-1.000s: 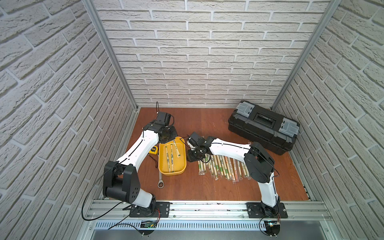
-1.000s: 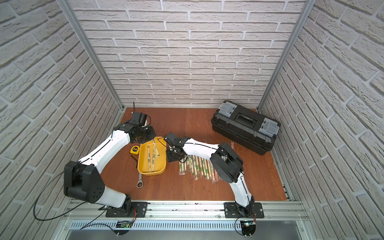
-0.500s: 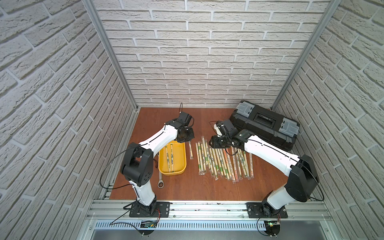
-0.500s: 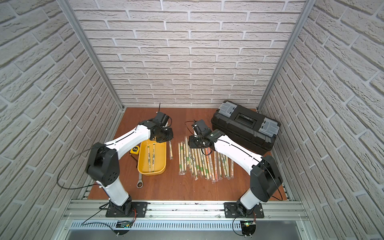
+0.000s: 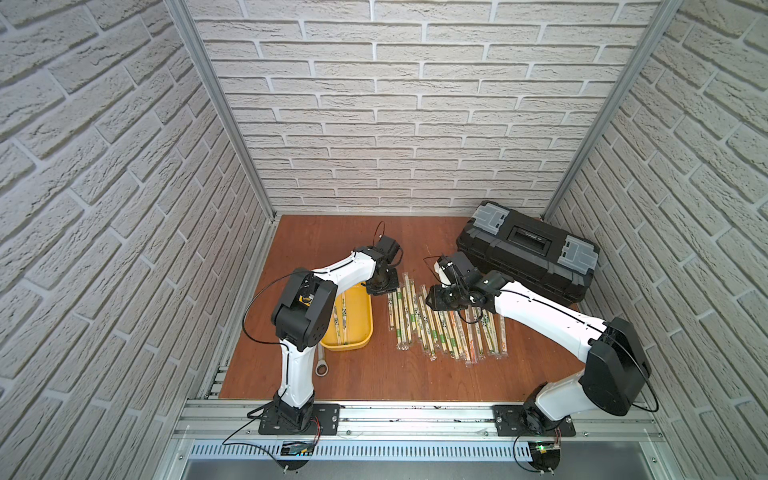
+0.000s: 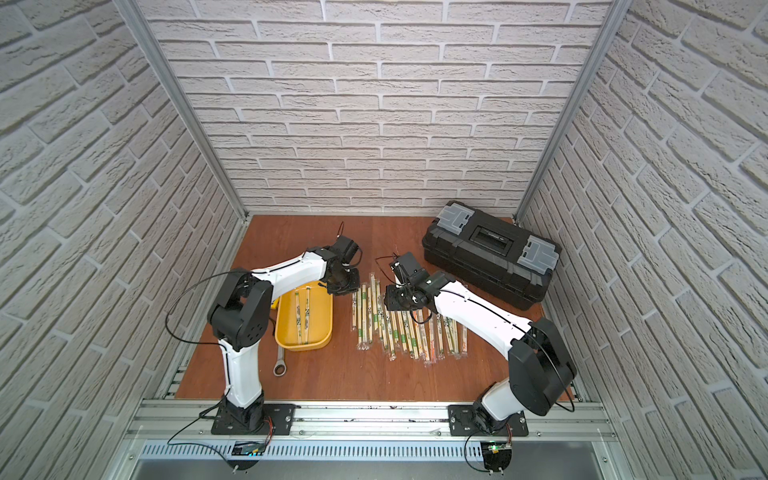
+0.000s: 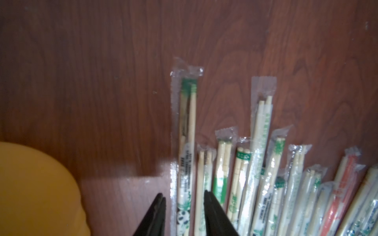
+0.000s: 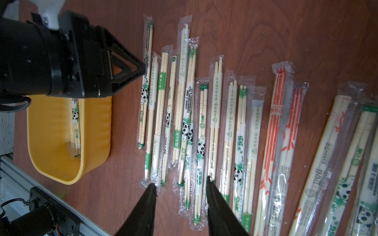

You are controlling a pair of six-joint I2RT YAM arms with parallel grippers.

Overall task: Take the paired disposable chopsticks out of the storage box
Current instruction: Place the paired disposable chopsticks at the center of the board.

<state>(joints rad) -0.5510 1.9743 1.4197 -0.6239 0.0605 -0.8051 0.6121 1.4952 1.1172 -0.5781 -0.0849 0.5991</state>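
The left gripper (image 7: 183, 193), jaws apart astride the end pair (image 7: 185, 143) on the table (image 7: 102, 81), seems mid-release — right gripper (image 8: 180, 180) open, empty — so next: reach into the storage box (image 6: 303, 347) for the two paired disposable chopsticks (image 6: 306, 316) inside.

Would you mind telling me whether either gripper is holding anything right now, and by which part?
Nothing is held. The left gripper is open, straddling a chopstick pair lying on the table; the right gripper hangs open over the other pairs.

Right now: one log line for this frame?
left gripper: open over pair on table | right gripper: open, empty | storage box: two pairs inside
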